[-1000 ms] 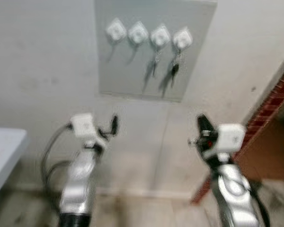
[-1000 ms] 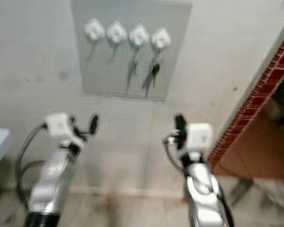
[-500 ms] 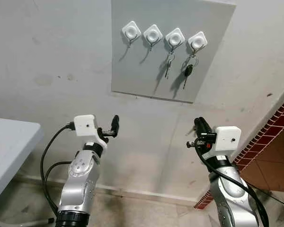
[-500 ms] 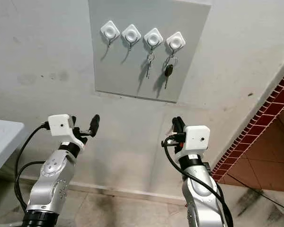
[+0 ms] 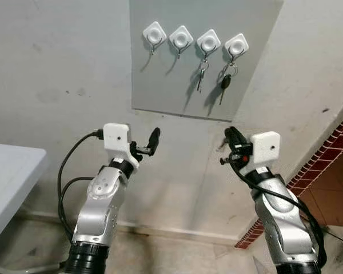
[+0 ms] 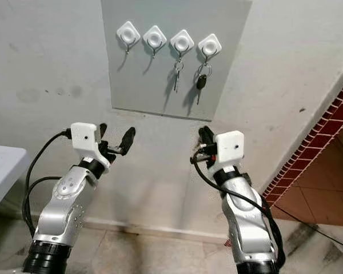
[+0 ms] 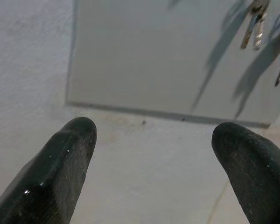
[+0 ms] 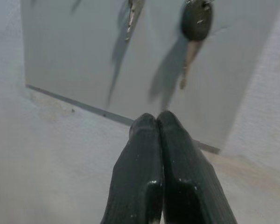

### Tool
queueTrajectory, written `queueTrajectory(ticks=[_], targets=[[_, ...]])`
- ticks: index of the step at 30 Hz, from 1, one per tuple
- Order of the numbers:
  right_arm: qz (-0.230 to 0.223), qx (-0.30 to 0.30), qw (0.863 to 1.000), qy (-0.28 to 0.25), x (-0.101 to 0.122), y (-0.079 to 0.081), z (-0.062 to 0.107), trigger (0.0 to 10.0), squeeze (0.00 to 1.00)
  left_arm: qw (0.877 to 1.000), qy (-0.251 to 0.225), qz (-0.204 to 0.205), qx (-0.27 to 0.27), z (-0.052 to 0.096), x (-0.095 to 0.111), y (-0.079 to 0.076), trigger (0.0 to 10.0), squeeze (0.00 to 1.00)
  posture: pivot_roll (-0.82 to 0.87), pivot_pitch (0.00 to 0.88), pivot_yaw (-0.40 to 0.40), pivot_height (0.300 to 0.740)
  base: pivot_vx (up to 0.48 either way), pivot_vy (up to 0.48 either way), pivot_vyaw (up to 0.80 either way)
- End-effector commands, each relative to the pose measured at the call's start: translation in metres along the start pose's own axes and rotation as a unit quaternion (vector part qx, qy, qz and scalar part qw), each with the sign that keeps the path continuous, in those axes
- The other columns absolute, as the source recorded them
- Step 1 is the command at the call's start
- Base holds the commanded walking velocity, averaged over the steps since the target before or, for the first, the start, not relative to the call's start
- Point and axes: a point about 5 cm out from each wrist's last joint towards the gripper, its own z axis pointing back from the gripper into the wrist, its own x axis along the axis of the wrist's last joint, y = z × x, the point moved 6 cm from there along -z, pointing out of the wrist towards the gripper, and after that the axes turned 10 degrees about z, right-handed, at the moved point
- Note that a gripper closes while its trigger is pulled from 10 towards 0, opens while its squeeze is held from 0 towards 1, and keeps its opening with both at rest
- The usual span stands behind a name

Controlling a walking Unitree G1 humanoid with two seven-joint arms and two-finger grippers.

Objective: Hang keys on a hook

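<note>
1. Grey panel (image 5: pixel 200 57) on the wall: my landmark, carrying four white hooks (image 5: pixel 195 40) in a row.
2. Silver keys (image 5: pixel 200 73): I see them hanging from the third hook from the panel's left edge.
3. Black-headed key (image 5: pixel 224 83): on the rightmost hook.
4. Left gripper (image 5: pixel 144 144): below the panel's lower left corner, fingers spread apart, empty.
5. Right gripper (image 5: pixel 231 141): below the panel's lower right edge, fingers (image 8: pixel 161 172) pressed together, holding nothing.
6. White table (image 5: pixel 11 171): far left of the panel, lower.
</note>
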Motion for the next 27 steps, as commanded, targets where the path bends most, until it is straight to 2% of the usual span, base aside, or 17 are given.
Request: queueTrajectory(ticks=[1, 4, 16, 21, 27], targets=[[-0.008, 0.019, 1.0, -0.022, 0.011, 0.005, -0.015, 10.0, 0.0, 1.0, 0.001, -0.002, -0.017, -0.006, 0.004, -0.007, 10.0, 0.0, -0.03, 0.046, -0.077, 0.74, 0.0, 0.0, 0.0], [-0.02, 0.041, 0.998, -0.04, 0.023, 0.015, -0.032, 10.0, 0.0, 1.0, -0.002, 0.002, -0.021, -0.008, 0.008, -0.009, 10.0, 0.0, -0.03, 0.046, -0.078, 0.74, 0.0, 0.0, 0.0], [-0.061, 0.101, 0.989, -0.093, 0.058, 0.038, -0.065, 10.0, 0.0, 0.999, -0.009, 0.006, -0.033, -0.01, 0.016, -0.016, 10.0, 0.0, -0.01, 0.053, -0.086, 0.74, 0.0, 0.0, 0.0], [-0.073, 0.123, 0.984, -0.105, 0.066, 0.047, -0.071, 10.0, 0.0, 0.999, -0.011, 0.003, -0.045, -0.012, 0.02, -0.02, 10.0, 0.0, -0.01, 0.053, -0.091, 0.74, 0.0, 0.0, 0.0], [-0.083, 0.117, 0.983, -0.118, 0.073, 0.046, -0.078, 10.0, 0.0, 0.999, -0.015, 0.004, -0.052, -0.014, 0.024, -0.023, 10.0, 0.0, -0.01, 0.052, -0.091, 0.74, 0.0, 0.0, 0.0]])
